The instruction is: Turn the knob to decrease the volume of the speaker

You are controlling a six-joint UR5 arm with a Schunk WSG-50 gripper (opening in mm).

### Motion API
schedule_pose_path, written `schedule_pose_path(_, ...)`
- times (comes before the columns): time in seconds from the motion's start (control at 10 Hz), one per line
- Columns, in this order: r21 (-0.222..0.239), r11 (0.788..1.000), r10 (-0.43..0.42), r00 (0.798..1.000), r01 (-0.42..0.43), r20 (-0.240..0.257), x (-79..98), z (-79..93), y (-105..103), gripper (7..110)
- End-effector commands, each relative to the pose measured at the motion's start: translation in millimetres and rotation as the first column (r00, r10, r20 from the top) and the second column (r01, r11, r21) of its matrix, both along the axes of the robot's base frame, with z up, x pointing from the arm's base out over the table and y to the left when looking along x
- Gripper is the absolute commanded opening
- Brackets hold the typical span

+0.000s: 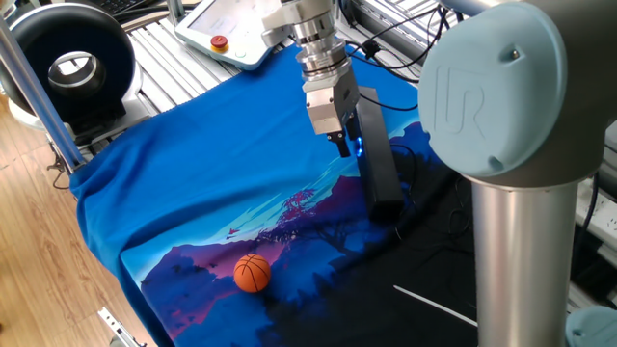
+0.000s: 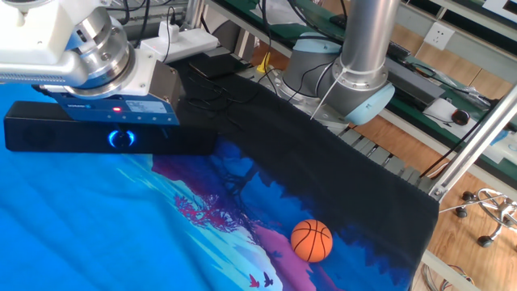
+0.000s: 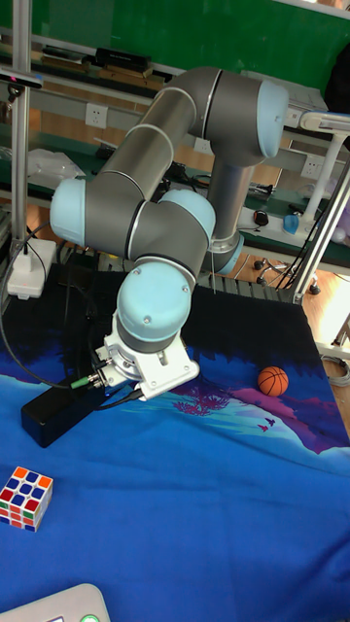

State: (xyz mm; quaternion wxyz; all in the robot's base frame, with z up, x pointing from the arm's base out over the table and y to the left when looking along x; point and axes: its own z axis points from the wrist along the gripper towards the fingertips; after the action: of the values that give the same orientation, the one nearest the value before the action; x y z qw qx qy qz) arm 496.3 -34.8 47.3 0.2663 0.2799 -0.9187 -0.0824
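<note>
While the arm leans over the blue cloth (image 1: pixel 202 173), its gripper (image 1: pixel 342 145) hangs right at the front face of the speaker (image 1: pixel 378 164), about at the spot where the knob (image 2: pixel 121 139) glows blue. Seen from the other fixed view, the speaker lies flat on the cloth at the left edge, its long face toward the camera, with the knob near the middle of that face and the gripper's body (image 2: pixel 121 109) directly above and in front of it. A small red light shows on the gripper's blue housing. Whether the fingers are apart, together or clamped on the knob cannot be told: in one view they are hidden by the housing, in another only a dark tip shows against the blue glow, and in the tall view the wrist covers them.

An orange ball (image 2: pixel 312 241) sits well apart on the purple part of the cloth. A Rubik's cube (image 3: pixel 25 497) rests near the cloth's near-left corner in the tall view, apart from the speaker's end (image 3: pixel 58 413)
</note>
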Motion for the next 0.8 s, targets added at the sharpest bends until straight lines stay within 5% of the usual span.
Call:
schedule_pose_path(0.0, 0.000, 1.000, -0.006, 1.000, 0.006, 0.011, 4.6, -3.5, 0.5, 66)
schedule_pose_path(0.7, 0.010, 1.000, -0.010, 1.000, 0.010, 0.017, 8.5, -8.8, 0.8, 66)
